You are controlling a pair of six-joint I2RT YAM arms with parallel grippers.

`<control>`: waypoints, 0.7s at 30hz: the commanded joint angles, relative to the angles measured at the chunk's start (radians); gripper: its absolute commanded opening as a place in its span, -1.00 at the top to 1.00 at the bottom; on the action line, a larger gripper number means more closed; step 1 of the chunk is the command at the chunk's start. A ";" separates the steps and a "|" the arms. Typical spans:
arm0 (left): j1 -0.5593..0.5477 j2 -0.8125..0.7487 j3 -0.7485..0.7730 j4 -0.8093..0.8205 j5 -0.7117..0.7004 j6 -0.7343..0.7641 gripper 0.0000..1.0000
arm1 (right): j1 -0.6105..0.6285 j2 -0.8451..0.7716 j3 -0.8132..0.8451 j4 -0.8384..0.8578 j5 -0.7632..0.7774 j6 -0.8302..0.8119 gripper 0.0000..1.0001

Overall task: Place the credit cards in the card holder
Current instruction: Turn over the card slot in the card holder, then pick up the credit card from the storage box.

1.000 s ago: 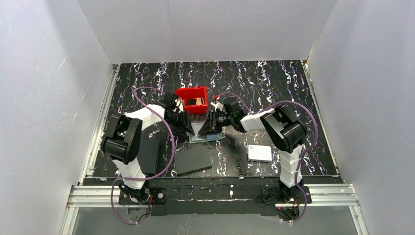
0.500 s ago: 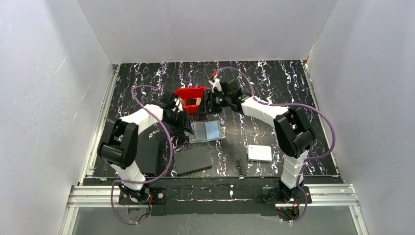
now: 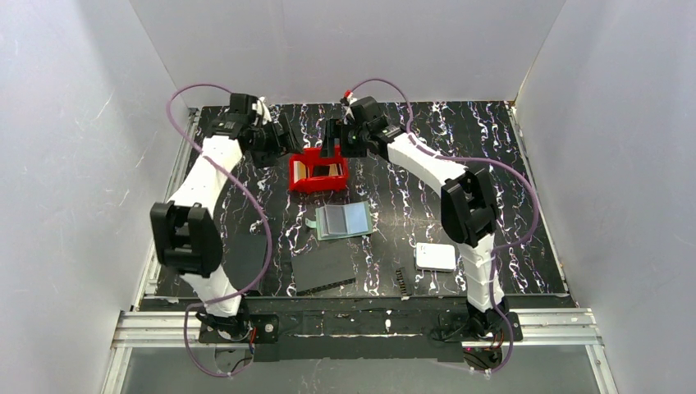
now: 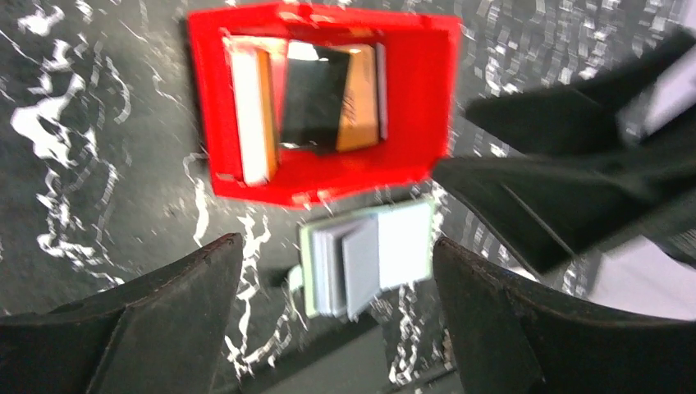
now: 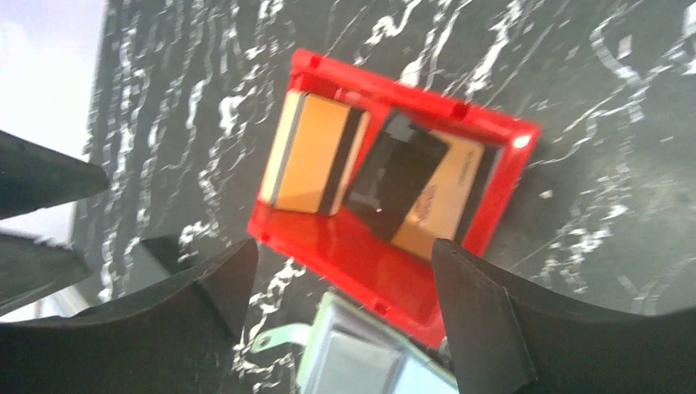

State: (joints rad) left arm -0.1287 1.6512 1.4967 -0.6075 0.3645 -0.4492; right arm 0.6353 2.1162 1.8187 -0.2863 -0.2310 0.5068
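The table [image 3: 460, 164] is black with white streaks like marble. The red bin [image 3: 317, 186], of glossy plastic, holds the credit cards [image 5: 316, 152]: thin orange rectangles with a dark stripe, standing on edge. Just at its near side lies the card holder [image 3: 343, 220], grey-green, opened flat, with paler pockets. The left gripper [image 4: 332, 246] and right gripper [image 5: 343, 246] hang at the bin's far side, the jaws of both apart and empty.

The black, white-veined tabletop [image 3: 460, 139] carries a red bin [image 3: 318, 184] toward the back. Near it in front lies the open card holder [image 3: 343, 220], with a flat black slab [image 3: 324, 267] closer still and a white box [image 3: 435, 257] to the right.
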 commanded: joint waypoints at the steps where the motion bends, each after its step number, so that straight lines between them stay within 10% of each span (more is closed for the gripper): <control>1: -0.047 0.162 0.123 -0.106 -0.199 0.075 -0.71 | 0.002 0.039 0.149 -0.198 0.156 -0.143 -0.74; 21: -0.172 0.509 0.409 -0.240 -0.545 0.213 -0.69 | 0.030 0.153 0.202 -0.235 0.286 -0.246 -0.16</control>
State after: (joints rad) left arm -0.2970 2.1395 1.8797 -0.7948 -0.1020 -0.2607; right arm 0.6510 2.2616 1.9633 -0.5259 0.0128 0.2825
